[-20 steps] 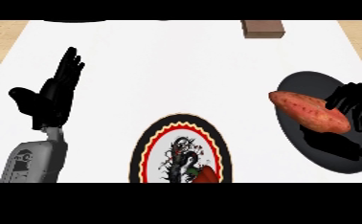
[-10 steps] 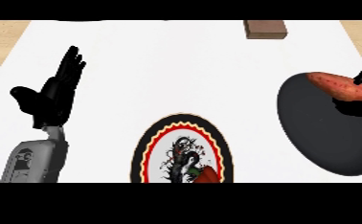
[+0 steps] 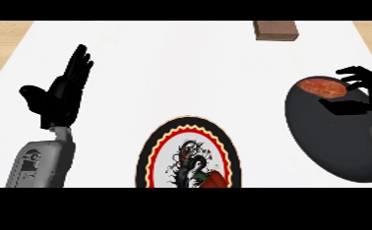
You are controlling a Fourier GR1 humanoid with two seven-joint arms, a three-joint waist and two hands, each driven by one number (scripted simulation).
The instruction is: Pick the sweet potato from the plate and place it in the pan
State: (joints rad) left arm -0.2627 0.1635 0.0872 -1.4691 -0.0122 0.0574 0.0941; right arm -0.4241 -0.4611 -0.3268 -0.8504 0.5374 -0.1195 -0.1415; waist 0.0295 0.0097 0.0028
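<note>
Grey forearm (image 3: 40,162), black robot hand (image 3: 62,94).

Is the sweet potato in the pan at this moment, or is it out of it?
In: the sweet potato lies at the dark pan's upper rim, the right hand curled beside it.

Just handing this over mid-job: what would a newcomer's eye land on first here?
Probably the orange sweet potato at far right, lying in the dark pan by the right robot hand. Next, the patterned plate at bottom centre, and the left robot hand resting open at left.
</note>
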